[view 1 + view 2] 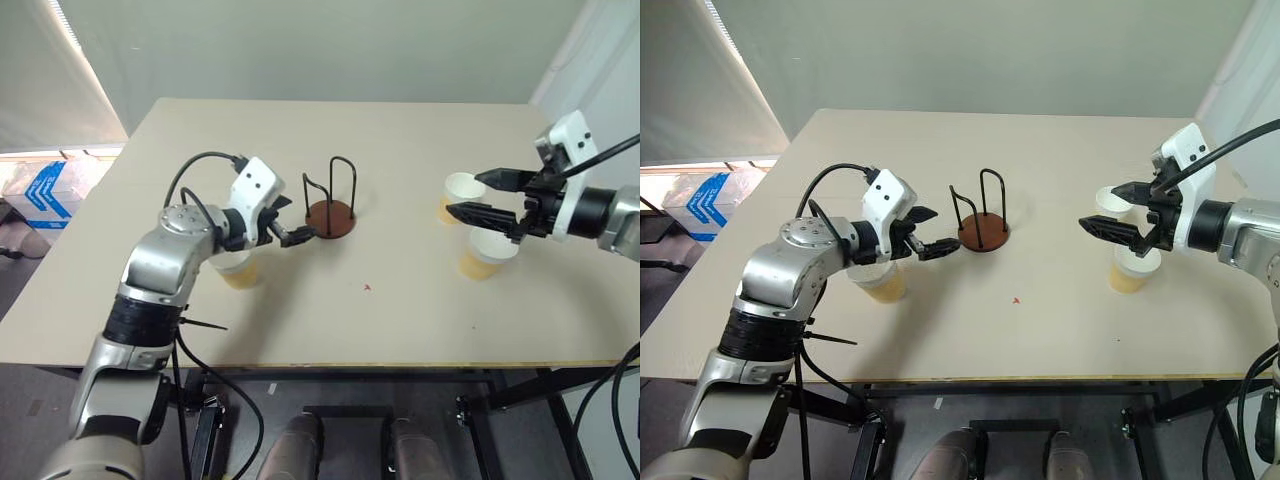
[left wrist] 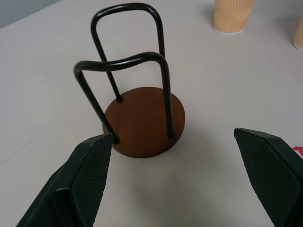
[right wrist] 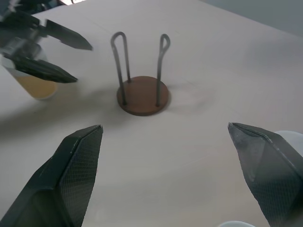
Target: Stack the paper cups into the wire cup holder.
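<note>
1. Three paper cups stand loose on the worktop: one lower left under the left arm, two at right.
2. Both tools gape wide and empty: left tool beside the wire cup holder, right tool over its cups.
3. No cup is stacked yet; a first grasp seems next.
4. The left wrist view shows the holder's base bare.

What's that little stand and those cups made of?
The stand: a matte reddish-brown disc, probably wood, with thin glossy black loops that look like bent metal wire. The cups: apparently paper, tan ribbed outside, white inside with a rolled rim.
</note>
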